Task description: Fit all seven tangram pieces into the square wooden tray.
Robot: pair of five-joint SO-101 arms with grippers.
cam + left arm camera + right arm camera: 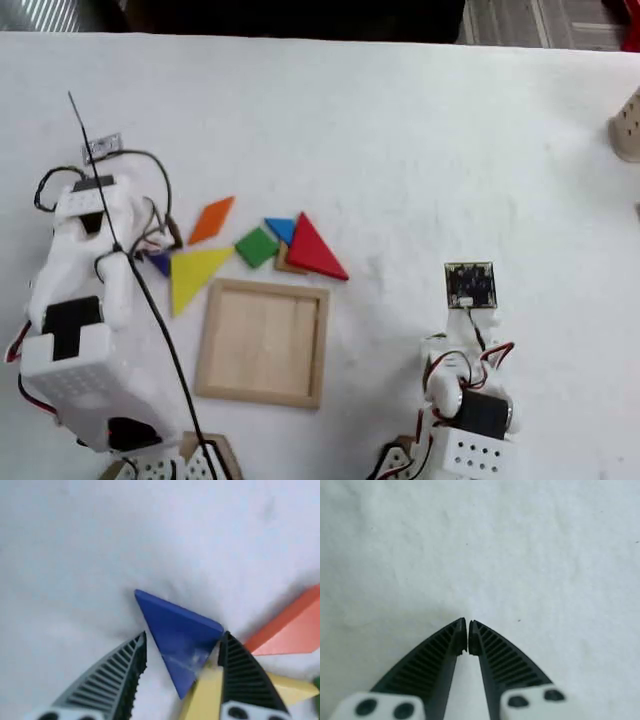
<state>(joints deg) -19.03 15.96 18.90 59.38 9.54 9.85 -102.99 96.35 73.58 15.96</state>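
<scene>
At the left, the left gripper (183, 647) is down at the white surface (400, 120). It is open, with one finger on each side of the dark blue triangle (175, 630) and nothing clamped yet. That stance suits a pinch across the piece's narrow width, so this looks like the start of a pick. One finger sits over the edge of the yellow triangle (195, 272), which lies against the dark blue one, so closing may nudge both.

Just right and farther off is the orange parallelogram (211, 219). The green square (257, 246), the light blue triangle (281, 230) and the large red triangle (315, 250) are bunched together. A brown piece (287, 265) pokes out from under the near edge of the red one.

All seven pieces lie loose on the surface in a cluster just beyond the tray (263, 340). The tray sits near the front with its bare floor showing, so no piece has been fitted. The pieces are a short carry from the tray, and the left arm has the handier reach.

Farther right, the right gripper (468, 630) is closed on nothing over bare surface, well apart from the pieces and seemingly parked out of the way.
</scene>
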